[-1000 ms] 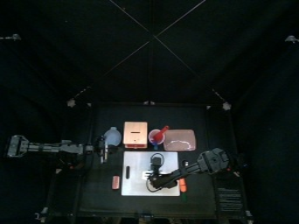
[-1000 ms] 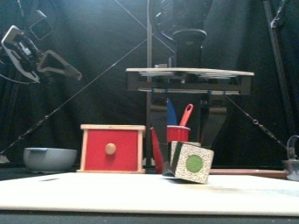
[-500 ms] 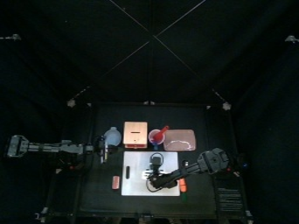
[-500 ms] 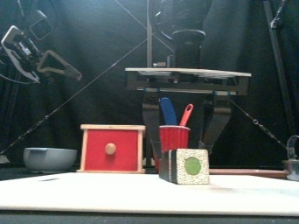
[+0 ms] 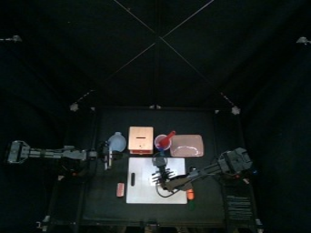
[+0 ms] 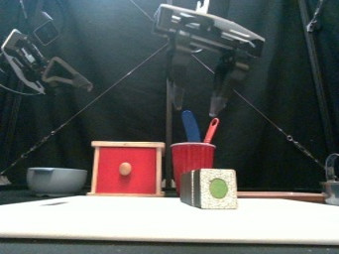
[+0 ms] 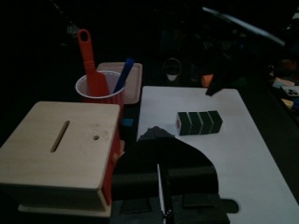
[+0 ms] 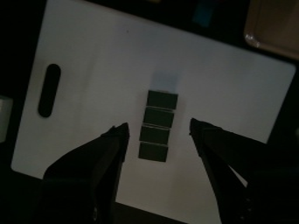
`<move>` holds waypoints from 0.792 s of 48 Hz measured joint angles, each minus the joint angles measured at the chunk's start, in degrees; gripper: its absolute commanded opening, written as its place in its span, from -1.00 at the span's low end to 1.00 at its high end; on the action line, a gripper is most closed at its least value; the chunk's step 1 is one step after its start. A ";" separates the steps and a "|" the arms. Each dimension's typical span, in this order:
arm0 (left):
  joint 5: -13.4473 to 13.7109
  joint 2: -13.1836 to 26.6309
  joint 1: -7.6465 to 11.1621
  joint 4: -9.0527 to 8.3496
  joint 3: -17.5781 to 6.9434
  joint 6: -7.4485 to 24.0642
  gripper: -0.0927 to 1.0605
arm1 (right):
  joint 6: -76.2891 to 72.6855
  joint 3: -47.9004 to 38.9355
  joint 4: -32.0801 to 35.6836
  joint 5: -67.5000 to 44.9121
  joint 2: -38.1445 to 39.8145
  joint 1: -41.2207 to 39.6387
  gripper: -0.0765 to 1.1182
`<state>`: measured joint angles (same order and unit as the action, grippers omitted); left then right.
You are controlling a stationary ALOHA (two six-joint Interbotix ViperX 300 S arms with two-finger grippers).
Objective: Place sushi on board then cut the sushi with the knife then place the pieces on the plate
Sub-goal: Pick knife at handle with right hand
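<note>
The dark green sushi roll (image 6: pixel 209 188) lies whole on the white cutting board (image 6: pixel 79 223), its square end face toward the front. My right gripper (image 6: pixel 195 107) hangs open above it, holding nothing. In the right wrist view the roll (image 8: pixel 158 127) shows as a row of blocks between the spread jaws of that gripper (image 8: pixel 158 129). In the top view the right gripper (image 5: pixel 163 187) covers the roll over the board (image 5: pixel 144 193). A blue and a red knife stand in the red cup (image 6: pixel 195 157). The pink plate (image 5: pixel 190 143) lies at the back right. My left gripper (image 7: pixel 165 171) rests shut by the box.
The wooden box with its red drawer front (image 6: pixel 127 169) stands left of the cup. The blue-grey bowl (image 6: pixel 56 180) sits further left, next to the resting left arm (image 5: pixel 73 155). A small reddish thing (image 5: pixel 118 189) lies on the table left of the board.
The right gripper set the tilted roll flat on the board, opened, and has risen well above it. The left arm has not moved.
</note>
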<state>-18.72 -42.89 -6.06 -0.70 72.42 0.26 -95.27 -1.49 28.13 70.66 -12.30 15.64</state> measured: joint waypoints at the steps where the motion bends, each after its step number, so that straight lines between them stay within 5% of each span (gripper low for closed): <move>1: 0.00 0.00 -0.09 0.09 0.00 0.00 -0.90 | 1.23 -0.09 -0.09 0.09 0.70 -0.35 0.63; 26: -0.09 -0.18 -0.97 0.09 0.00 -0.09 -0.90 | 37.18 -0.44 -6.33 0.44 17.40 -16.88 0.63; 38: 0.00 -0.35 -1.67 0.62 -0.88 -0.18 -0.90 | 60.03 -0.26 -18.02 0.79 20.39 -31.38 0.63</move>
<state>-18.72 -43.24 -7.73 -0.09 71.54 0.09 -35.24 -1.76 10.11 71.46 8.09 -15.73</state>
